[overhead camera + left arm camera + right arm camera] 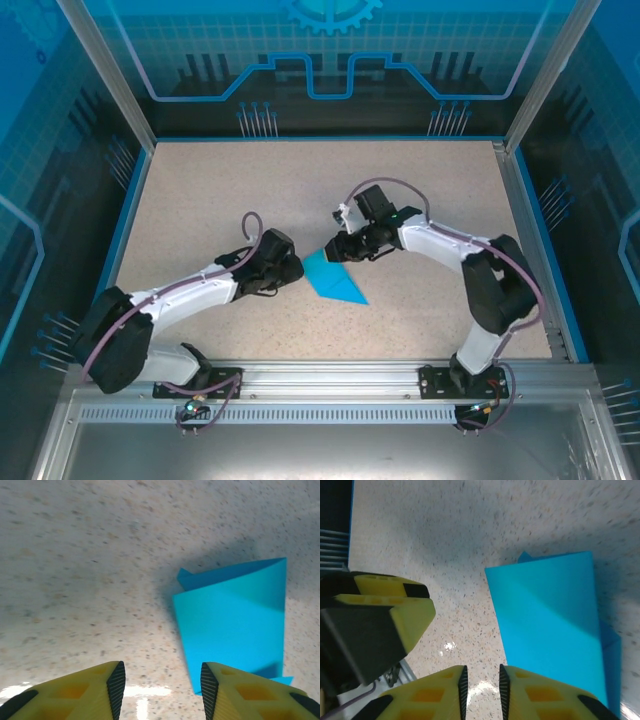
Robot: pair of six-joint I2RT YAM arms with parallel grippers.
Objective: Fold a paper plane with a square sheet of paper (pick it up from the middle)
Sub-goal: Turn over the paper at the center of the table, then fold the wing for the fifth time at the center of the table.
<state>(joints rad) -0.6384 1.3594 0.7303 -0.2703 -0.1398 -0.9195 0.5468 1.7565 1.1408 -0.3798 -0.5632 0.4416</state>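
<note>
Left pincer (160, 690) just beside sheet (232, 625)

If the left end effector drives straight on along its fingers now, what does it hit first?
Most likely bare table, just beside the blue paper. The left end effector is open, and its paper-side finger might clip the sheet's edge; depth is unclear.

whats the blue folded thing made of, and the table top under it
The blue sheet looks like thin matte paper: it holds sharp creases and flat overlapping flaps. The table top seems a hard speckled beige laminate or stone-look surface, slightly glossy, since it reflects light.
</note>
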